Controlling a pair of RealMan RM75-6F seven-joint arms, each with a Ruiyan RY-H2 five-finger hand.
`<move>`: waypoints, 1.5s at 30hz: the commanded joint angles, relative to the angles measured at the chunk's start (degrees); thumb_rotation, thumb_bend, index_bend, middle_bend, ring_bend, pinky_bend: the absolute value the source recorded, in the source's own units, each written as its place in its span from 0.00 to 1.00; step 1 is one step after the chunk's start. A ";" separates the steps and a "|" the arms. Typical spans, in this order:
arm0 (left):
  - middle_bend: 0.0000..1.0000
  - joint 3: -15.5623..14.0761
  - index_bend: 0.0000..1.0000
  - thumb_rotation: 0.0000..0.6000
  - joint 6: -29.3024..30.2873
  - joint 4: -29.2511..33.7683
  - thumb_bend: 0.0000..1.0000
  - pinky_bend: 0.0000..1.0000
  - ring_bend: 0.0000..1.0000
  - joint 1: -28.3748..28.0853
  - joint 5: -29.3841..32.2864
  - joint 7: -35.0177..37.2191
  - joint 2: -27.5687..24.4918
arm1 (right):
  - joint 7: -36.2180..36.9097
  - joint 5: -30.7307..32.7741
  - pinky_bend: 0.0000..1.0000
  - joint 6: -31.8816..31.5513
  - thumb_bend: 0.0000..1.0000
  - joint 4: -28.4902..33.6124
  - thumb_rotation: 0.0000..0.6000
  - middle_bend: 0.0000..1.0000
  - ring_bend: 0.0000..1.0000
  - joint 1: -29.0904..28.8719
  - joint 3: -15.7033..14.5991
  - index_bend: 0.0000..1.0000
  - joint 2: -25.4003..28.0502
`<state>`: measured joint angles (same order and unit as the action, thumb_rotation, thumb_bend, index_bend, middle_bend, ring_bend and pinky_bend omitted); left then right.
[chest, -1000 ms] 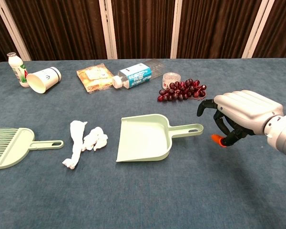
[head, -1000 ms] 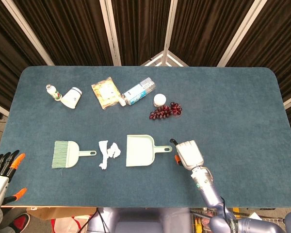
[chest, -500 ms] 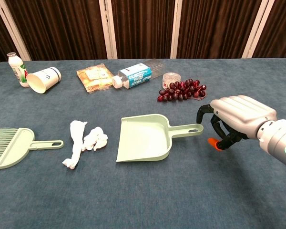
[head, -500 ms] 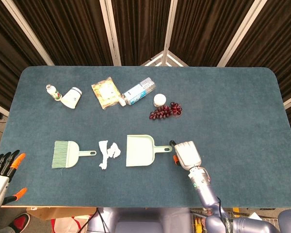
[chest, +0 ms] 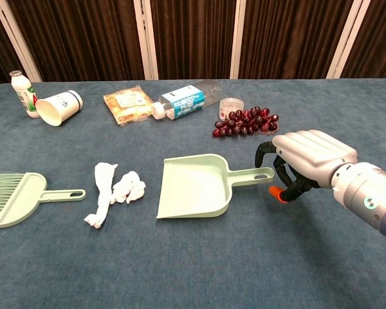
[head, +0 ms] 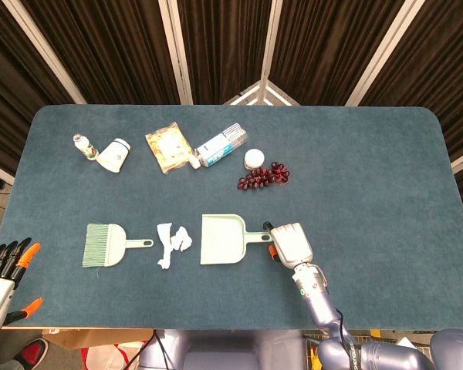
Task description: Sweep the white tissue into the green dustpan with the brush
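The green dustpan (head: pixel 220 239) (chest: pixel 196 187) lies flat mid-table, its handle (chest: pixel 251 174) pointing right. My right hand (head: pixel 289 243) (chest: pixel 305 158) hovers at the handle's far end. Its fingers curl down behind the tip and its orange-tipped thumb sits in front, not closed on it. The crumpled white tissue (head: pixel 172 243) (chest: pixel 116 190) lies just left of the dustpan's mouth. Further left the green brush (head: pixel 106 244) (chest: pixel 19 196) rests flat, bristles to the left. My left hand (head: pixel 4 270) hangs beyond the table's lower left corner, fingers spread and empty; the chest view does not show it.
Along the back stand a small bottle (head: pixel 82 145) (chest: pixel 22 90) and a tipped paper cup (head: pixel 116 154) (chest: pixel 58 108). Also there are a snack packet (head: pixel 168 149), a lying water bottle (head: pixel 220 146) (chest: pixel 186 100), a round container (head: pixel 254 159) and dark red grapes (head: pixel 264 176) (chest: pixel 244 122).
My right hand has slid left along the table until its fingers reach the end of the dustpan handle. Dustpan, tissue, brush and left hand have not moved.
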<state>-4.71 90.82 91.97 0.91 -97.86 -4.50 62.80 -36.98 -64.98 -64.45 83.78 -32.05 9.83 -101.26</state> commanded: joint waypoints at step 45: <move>0.10 5.76 0.05 1.00 -10.73 14.23 0.03 0.12 0.07 -7.45 7.01 -15.05 -0.82 | -4.77 0.68 0.81 -3.09 0.52 5.60 1.00 0.75 0.74 -1.25 0.16 0.65 5.84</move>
<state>-1.09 83.95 102.64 -3.96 -94.21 -14.81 61.85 -41.66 -64.31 -67.47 89.22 -33.30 10.04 -95.56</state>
